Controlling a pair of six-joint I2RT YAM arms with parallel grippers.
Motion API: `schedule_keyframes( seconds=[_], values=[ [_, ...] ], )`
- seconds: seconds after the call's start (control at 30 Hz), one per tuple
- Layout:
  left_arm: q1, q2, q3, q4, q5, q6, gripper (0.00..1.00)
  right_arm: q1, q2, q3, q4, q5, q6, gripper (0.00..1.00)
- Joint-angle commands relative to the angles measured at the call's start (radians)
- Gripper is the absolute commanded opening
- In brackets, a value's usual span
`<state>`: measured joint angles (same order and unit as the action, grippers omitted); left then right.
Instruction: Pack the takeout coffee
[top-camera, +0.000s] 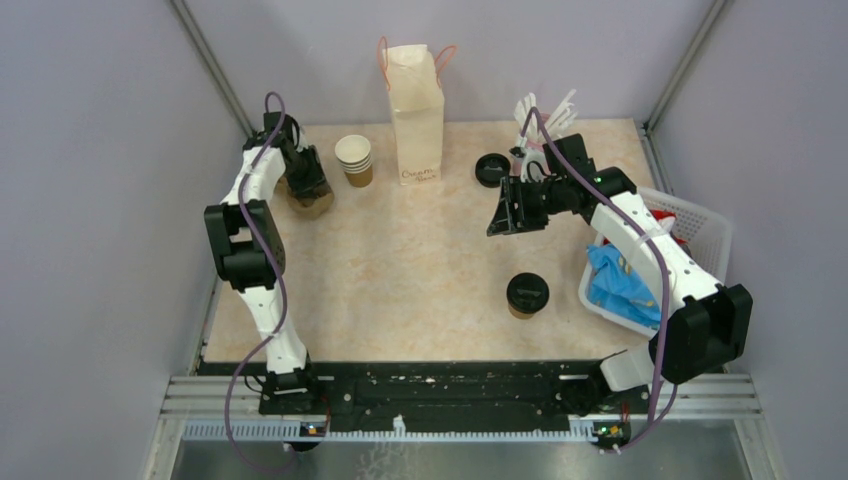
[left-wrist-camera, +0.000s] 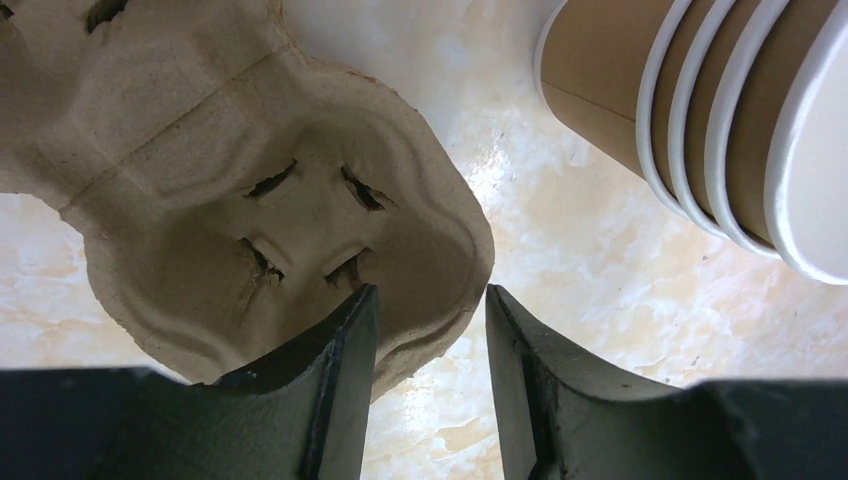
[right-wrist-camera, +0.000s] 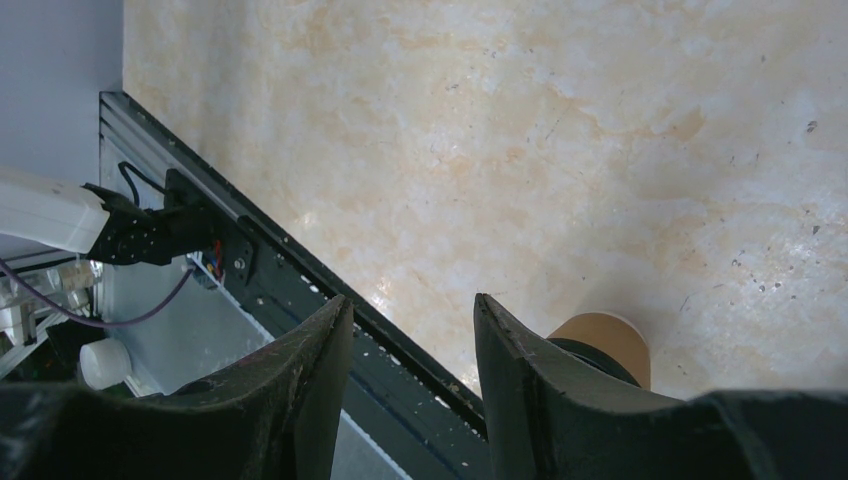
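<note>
The takeout coffee (top-camera: 527, 295), a brown paper cup with a black lid, stands on the table right of centre near the front. My right gripper (top-camera: 505, 212) hangs open and empty above the table, farther back than the cup. In the right wrist view the cup (right-wrist-camera: 605, 340) peeks out behind the right finger, outside the open gripper (right-wrist-camera: 412, 310). My left gripper (top-camera: 305, 185) is at the back left over a pulp cup carrier (top-camera: 312, 205). In the left wrist view the gripper (left-wrist-camera: 432, 295) is open, with the carrier's (left-wrist-camera: 270, 210) rim edge partly between the fingers.
A stack of lidless paper cups (top-camera: 354, 160) stands beside the carrier and also shows in the left wrist view (left-wrist-camera: 720, 120). A paper bag (top-camera: 415, 115) stands at the back centre. A loose black lid (top-camera: 492, 170) and white cutlery (top-camera: 545, 120) lie right of it. A white basket (top-camera: 700, 235) holds a blue packet (top-camera: 620, 285).
</note>
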<state>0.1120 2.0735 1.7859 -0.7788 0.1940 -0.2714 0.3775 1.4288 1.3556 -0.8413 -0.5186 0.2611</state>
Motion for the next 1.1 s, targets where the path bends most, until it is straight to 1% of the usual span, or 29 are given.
schedule_keyframes(
  seconds=[0.0, 0.17, 0.33, 0.63, 0.77, 1.07],
  values=[
    [-0.005, 0.016, 0.039, 0.025, 0.015, 0.028, 0.51, -0.002, -0.010, 0.037, 0.010, -0.006, -0.016, 0.48],
    [-0.006, 0.020, 0.040, 0.027, 0.034, 0.034, 0.54, -0.002, -0.009, 0.035, 0.011, -0.005, -0.015, 0.48],
    [-0.007, 0.030, 0.042, 0.033, 0.061, 0.030, 0.53, -0.002, -0.008, 0.035, 0.010, -0.007, -0.016, 0.48],
    [-0.007, 0.024, 0.045, 0.038, 0.046, 0.030, 0.36, -0.002, -0.009, 0.035, 0.010, -0.007, -0.015, 0.48],
    [-0.007, 0.014, 0.051, 0.038, 0.058, 0.034, 0.31, -0.002, -0.008, 0.035, 0.010, -0.007, -0.016, 0.48],
    [-0.007, 0.003, 0.053, 0.031, 0.075, 0.047, 0.15, -0.002, -0.008, 0.033, 0.013, -0.009, -0.015, 0.48]
  ],
)
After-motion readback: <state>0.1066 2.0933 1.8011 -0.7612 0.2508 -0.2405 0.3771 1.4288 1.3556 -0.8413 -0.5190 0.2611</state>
